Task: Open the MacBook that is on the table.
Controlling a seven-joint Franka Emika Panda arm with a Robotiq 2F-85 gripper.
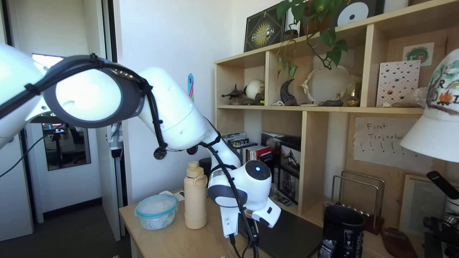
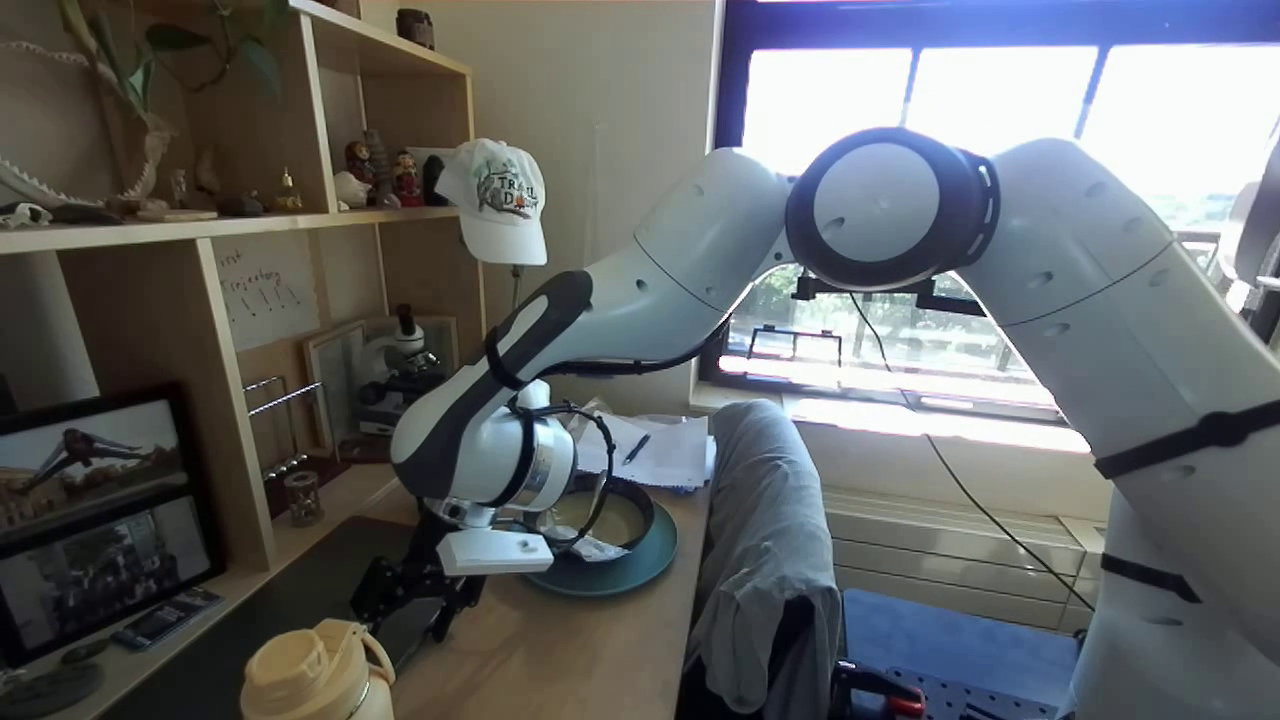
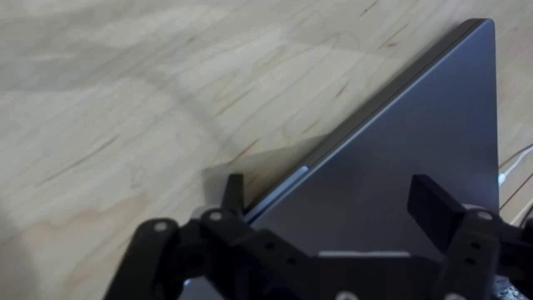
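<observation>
The MacBook (image 3: pixel 374 166) lies flat and closed on the light wooden table (image 3: pixel 125 104), a dark grey lid with a pale edge notch. It also shows as a dark slab in both exterior views (image 1: pixel 287 233) (image 2: pixel 290 590), partly hidden by the arm and gripper. My gripper (image 3: pixel 328 178) is open and empty, pointing down over the MacBook's edge. In the wrist view the left finger is just outside that edge by the notch, over the wood; the right finger is over the lid. I cannot tell whether either finger touches. The open fingers also show in an exterior view (image 2: pixel 405 620).
A cream bottle (image 1: pixel 195 200) and a lidded container (image 1: pixel 156 211) stand near the table's end. A black mug (image 1: pixel 343 229) stands beside the MacBook. A shelf unit (image 1: pixel 304 172) runs along the back. A teal plate (image 2: pixel 655 565) bears a bowl; a draped chair (image 2: pixel 770 510) stands at the table's edge.
</observation>
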